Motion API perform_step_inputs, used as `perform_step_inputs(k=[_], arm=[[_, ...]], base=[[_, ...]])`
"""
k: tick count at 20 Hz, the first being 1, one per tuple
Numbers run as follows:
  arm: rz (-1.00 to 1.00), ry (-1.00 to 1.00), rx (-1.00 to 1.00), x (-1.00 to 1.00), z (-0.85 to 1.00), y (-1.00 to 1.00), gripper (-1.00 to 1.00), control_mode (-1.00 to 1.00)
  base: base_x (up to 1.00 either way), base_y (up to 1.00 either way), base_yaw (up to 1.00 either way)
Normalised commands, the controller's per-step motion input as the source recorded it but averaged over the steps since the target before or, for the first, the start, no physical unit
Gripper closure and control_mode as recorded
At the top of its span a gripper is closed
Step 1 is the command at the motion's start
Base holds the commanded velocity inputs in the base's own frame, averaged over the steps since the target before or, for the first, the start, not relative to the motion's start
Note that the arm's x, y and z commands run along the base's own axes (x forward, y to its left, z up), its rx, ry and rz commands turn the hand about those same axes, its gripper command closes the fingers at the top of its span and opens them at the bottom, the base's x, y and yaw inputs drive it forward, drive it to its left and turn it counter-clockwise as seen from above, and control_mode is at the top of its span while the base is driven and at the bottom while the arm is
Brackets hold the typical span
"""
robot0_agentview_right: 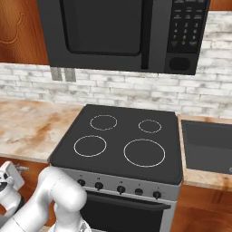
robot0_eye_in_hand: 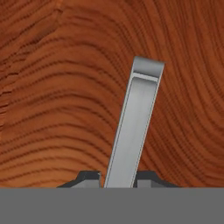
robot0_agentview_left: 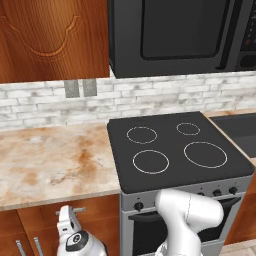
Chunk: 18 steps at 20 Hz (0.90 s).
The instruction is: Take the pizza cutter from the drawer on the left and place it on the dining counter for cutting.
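The drawer (robot0_eye_in_hand: 52,109) has a reddish-brown wood front, seen close up in the hand view. Its silver bar handle (robot0_eye_in_hand: 135,122) runs between my two dark finger tips. My gripper (robot0_eye_in_hand: 118,177) is shut on that handle. From the left base view, the gripper (robot0_agentview_left: 68,216) sits low at the drawer front (robot0_agentview_left: 97,209), just under the marble worktop and left of the stove. In the right base view the white hand (robot0_agentview_right: 10,177) meets the handle (robot0_agentview_right: 21,168) at the far left edge. The pizza cutter is hidden. The dining counter is out of view.
A black cooktop (robot0_agentview_left: 175,150) with an oven below stands right of the drawer, and a dark microwave (robot0_agentview_right: 122,31) hangs above it. A marble worktop (robot0_agentview_left: 50,160) overhangs the drawer. Cabinet doors with vertical handles (robot0_agentview_left: 37,246) sit below. A dark sink (robot0_agentview_right: 208,145) lies at the right.
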Motion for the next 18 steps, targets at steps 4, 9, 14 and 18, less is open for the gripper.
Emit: perform_step_inputs(k=[4, 9, 14, 18], arm=[[0.00, 0.00, 0.00, -0.27, 0.00, 0.00, 1.00, -1.00], [-0.02, 0.00, 0.00, -0.73, -0.04, 0.01, 1.00, -1.00], [-0.03, 0.00, 0.00, -0.90, -0.04, 0.03, 1.00, -1.00], [-0.02, 0.05, 0.00, -0.88, -0.07, 0.09, 1.00, -1.00]], base=[[0.00, 0.00, 0.00], [0.00, 0.00, 0.00], [0.00, 0.00, 0.00], [0.00, 0.00, 0.00]])
